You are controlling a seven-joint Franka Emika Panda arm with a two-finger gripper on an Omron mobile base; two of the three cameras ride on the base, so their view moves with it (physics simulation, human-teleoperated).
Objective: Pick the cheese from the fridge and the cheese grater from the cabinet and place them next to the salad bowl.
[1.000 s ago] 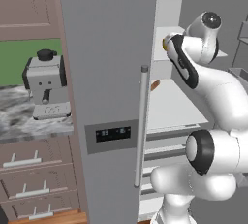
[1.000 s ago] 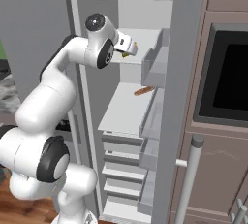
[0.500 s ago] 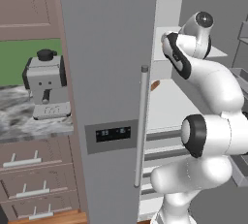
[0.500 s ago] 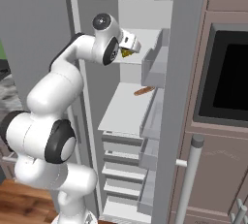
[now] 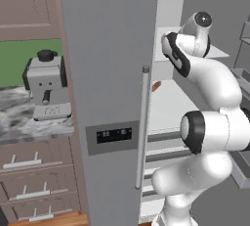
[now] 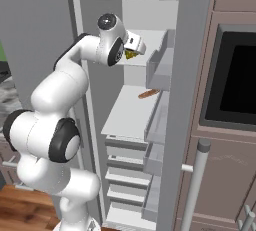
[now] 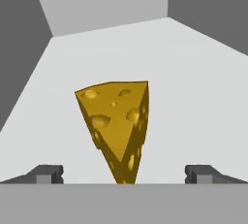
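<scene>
The small yellow-orange holed cheese wedge (image 7: pixel 117 126), resting on the tall grey fridge's (image 5: pixel 110 73) upper white shelf, is being approached by the wide-open, empty two-finger gripper (image 7: pixel 124 173), so closing on it is judged next

My arm (image 5: pixel 215 88) is built of glossy white rounded shells, fat and smooth like linked tubes. Between the shells sit dark charcoal rings at the joints; in the left base view one large dark disc (image 5: pixel 193 132) marks the elbow, and in the right base view another dark round cap (image 6: pixel 64 146) sits low on the body. A small grey circular cap (image 6: pixel 106 22) tops the uppermost joint. A black band runs along the wrist segment. My hand (image 6: pixel 133 46) is a small white block with a darker underside. In the hand view its two fingertips (image 7: pixel 47 173) are small, dark grey and squared off.
</scene>
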